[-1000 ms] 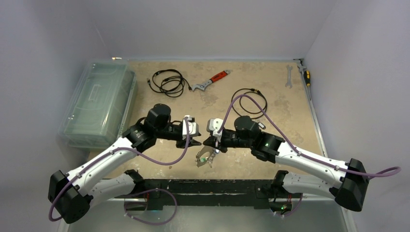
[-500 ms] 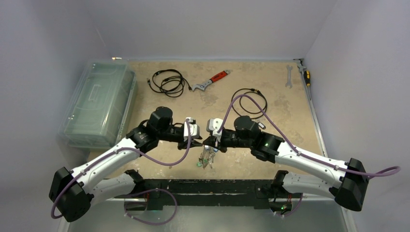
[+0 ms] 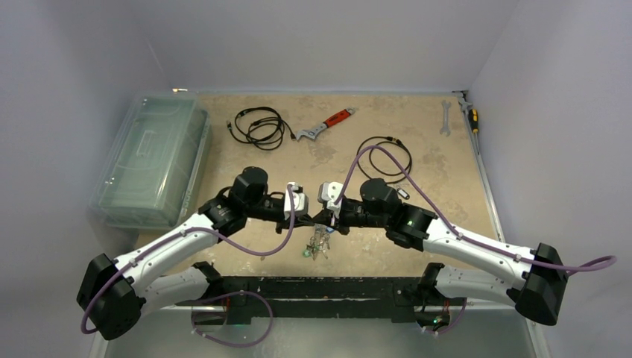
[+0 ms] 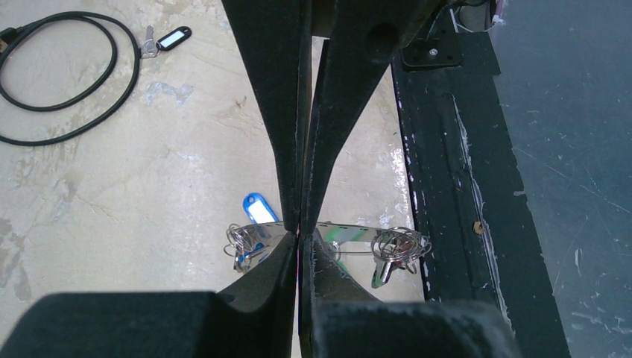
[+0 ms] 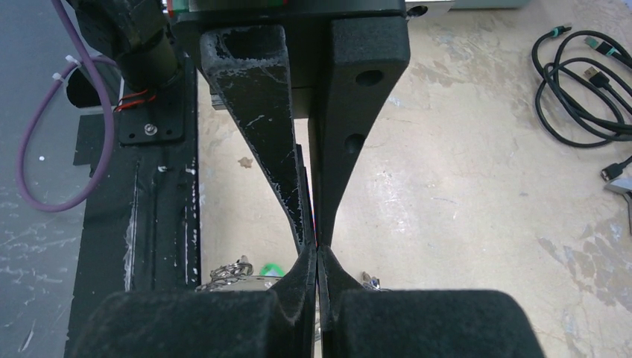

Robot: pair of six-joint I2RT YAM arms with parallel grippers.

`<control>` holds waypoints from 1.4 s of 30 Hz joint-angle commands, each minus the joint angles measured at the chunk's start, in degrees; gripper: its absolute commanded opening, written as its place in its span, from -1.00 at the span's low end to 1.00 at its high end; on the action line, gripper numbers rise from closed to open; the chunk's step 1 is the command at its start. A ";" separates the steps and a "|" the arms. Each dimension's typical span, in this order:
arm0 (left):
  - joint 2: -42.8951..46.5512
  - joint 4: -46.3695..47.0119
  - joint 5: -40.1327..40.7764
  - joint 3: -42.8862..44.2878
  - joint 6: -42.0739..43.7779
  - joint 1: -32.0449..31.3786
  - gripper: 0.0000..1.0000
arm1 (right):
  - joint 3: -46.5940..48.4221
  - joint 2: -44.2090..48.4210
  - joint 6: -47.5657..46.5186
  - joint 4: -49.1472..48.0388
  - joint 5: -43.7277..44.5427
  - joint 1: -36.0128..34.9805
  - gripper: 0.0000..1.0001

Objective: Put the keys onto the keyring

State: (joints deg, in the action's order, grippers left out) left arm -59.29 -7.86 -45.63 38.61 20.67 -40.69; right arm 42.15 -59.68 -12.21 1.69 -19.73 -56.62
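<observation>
Ring looks light, stiff, slick; left pincer and right pincer both clamped on bare wire between dangling keys.

One keyring, two cables, two wrenches, one screwdriver, one bin

keyring: shiny metal | keys: glossy metal, plastic tags | table: matt, mottled
</observation>
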 commanded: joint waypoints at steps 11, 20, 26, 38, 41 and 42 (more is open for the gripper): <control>6.32 14.89 5.13 -9.18 -12.53 -1.54 -1.00 | -2.67 2.49 6.43 -12.25 2.17 -0.25 -0.12; 7.08 17.57 7.85 -11.78 -15.80 -1.54 -1.00 | -22.91 14.39 11.29 -36.07 5.99 0.98 -0.19; 7.81 17.53 7.40 -12.36 -15.47 -1.59 -1.00 | -27.22 9.41 17.32 -48.61 -2.46 4.62 -0.33; 7.08 19.05 6.62 -13.13 -16.51 -1.51 -1.00 | -32.60 -3.14 28.02 -75.95 -17.58 10.54 -0.40; 7.23 19.68 6.51 -13.51 -17.03 -1.54 -1.00 | -32.76 -6.48 29.21 -80.45 -19.33 10.65 -0.40; 7.18 19.83 6.45 -13.55 -17.15 -1.55 -1.00 | -32.67 -7.51 29.76 -81.92 -19.75 10.65 -0.40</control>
State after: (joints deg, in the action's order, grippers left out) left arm -52.14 9.15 -38.30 25.58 4.97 -42.09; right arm 9.93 -64.20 14.33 -68.40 -35.31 -46.30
